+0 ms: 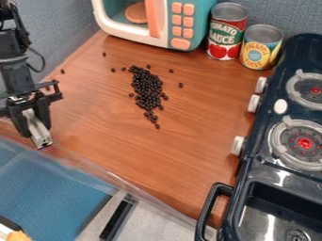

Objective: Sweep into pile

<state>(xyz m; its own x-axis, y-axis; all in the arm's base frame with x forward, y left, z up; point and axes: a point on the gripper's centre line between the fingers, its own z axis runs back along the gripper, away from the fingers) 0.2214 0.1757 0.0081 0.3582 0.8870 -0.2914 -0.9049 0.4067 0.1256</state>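
At the left side of the camera view, the black gripper hangs down near the left edge of the brown wooden surface, with a pale grey piece at its lower end. To its right and farther back, small black beans lie in an elongated cluster, dense in the upper part and thinning into a short trail toward the front. Several single beans are scattered around the cluster, one of them a stray bean far to the left, just behind the gripper. The gripper stands apart from the cluster.
A toy microwave stands at the back, beside a tomato sauce can and a pineapple can. Along the right is a dark toy stove with knobs and a sink. A clear edge borders the front left.
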